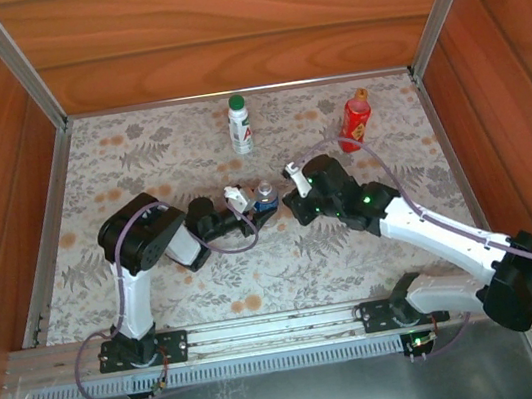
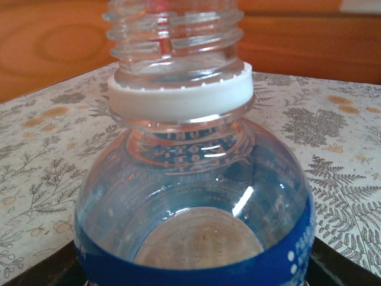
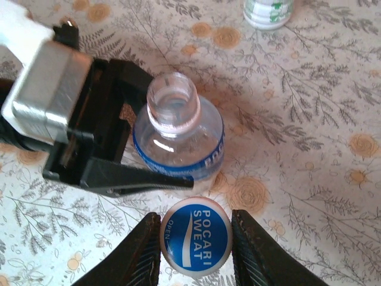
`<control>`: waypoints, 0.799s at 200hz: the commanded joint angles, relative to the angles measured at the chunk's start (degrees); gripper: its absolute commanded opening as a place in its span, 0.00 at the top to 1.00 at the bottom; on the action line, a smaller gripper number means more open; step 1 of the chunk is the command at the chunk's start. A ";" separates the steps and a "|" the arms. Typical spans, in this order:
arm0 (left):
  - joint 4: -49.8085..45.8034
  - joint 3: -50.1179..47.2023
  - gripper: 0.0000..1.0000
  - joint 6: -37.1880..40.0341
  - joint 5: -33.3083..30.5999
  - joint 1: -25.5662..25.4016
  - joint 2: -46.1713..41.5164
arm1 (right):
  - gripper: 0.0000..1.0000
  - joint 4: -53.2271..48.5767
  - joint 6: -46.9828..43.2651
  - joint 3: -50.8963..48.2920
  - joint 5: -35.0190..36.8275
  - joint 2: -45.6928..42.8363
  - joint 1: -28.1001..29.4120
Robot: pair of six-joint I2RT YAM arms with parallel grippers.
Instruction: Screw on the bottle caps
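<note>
The short clear bottle (image 3: 178, 137) with a blue label stands mid-table, its threaded neck (image 2: 172, 30) open above a white ring. My left gripper (image 1: 253, 216) is shut on the bottle's body, and its black fingers (image 3: 119, 179) reach in from the left in the right wrist view. Just to the right of the bottle, my right gripper (image 3: 196, 244) is shut on the blue cap (image 3: 195, 236), held flat with its printed top facing the camera. Farther back stand the white bottle (image 1: 241, 128) with a green cap (image 1: 236, 102) on it and the red bottle (image 1: 356, 124) with an orange cap (image 1: 361, 95).
The flower-patterned table (image 1: 138, 159) is boxed in by wooden walls (image 1: 218, 25) at the back and both sides. The two arms meet near the middle. The white bottle's base (image 3: 268, 12) sits at the top edge of the right wrist view.
</note>
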 commanded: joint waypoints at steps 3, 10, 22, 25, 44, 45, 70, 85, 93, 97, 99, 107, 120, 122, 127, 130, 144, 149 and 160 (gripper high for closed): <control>-2.69 0.02 0.39 0.07 2.32 -0.50 2.17 | 0.66 -2.34 -1.79 4.41 -1.68 2.69 -0.50; -2.68 0.03 0.38 0.16 2.29 -0.50 2.25 | 0.65 -2.31 -2.53 5.63 -1.98 3.82 -0.52; -2.69 -0.01 0.38 0.26 2.31 -0.46 2.25 | 0.66 -2.17 -3.20 7.63 -2.54 5.88 -0.75; -2.69 -0.02 0.39 0.21 2.38 -0.46 2.26 | 0.66 -2.15 -3.41 8.14 -2.68 6.32 -0.80; -2.66 0.00 0.39 0.31 2.49 -0.46 2.32 | 0.66 -1.94 -3.97 11.13 -4.48 9.48 -1.28; -2.68 -0.03 0.39 0.35 2.53 -0.46 2.34 | 0.66 -1.95 -3.99 11.30 -4.60 9.60 -1.35; -2.69 0.08 0.38 0.77 3.09 -0.48 2.62 | 0.66 -2.09 -4.53 14.57 -6.27 13.45 -2.11; -2.69 -0.06 0.38 1.03 2.97 -0.44 2.54 | 0.66 -2.55 -4.86 16.21 -7.22 15.26 -2.51; -2.64 -0.13 0.38 1.04 2.92 -0.38 2.52 | 0.66 -2.87 -4.97 16.84 -7.53 16.14 -2.64; -2.68 -0.15 0.38 1.01 2.88 -0.42 2.52 | 0.66 -3.00 -5.04 17.12 -7.61 16.45 -2.62; -2.69 -0.15 0.39 1.00 2.78 -0.38 2.52 | 0.66 -3.09 -5.06 17.16 -7.73 16.59 -2.71; -2.69 -0.15 0.38 1.04 2.85 -0.41 2.48 | 0.66 -3.35 -5.19 17.50 -7.88 17.16 -2.87; -2.69 -0.10 0.39 1.01 2.83 -0.35 2.50 | 0.66 -3.63 -5.16 17.53 -8.00 17.62 -3.08; -2.69 -0.14 0.38 0.98 2.86 -0.32 2.45 | 0.66 -3.64 -5.13 17.53 -8.09 17.68 -3.07; -2.69 -0.15 0.38 1.03 2.92 -0.29 2.51 | 0.66 -3.73 -5.09 17.53 -8.34 17.68 -3.13; -2.66 -0.12 0.39 1.02 2.90 -0.35 2.45 | 0.66 -3.81 -5.07 17.53 -8.47 17.72 -3.16; -2.68 -0.08 0.38 0.92 2.85 -0.36 2.63 | 0.66 -4.04 -4.93 17.51 -9.09 17.81 -3.26; -2.67 -0.07 0.39 0.93 2.91 -0.37 2.67 | 0.66 -4.15 -4.82 17.42 -9.29 17.88 -3.24; -2.67 -0.05 0.38 0.85 2.91 -0.33 2.74 | 0.66 -4.43 -4.74 17.50 -9.61 18.14 -3.26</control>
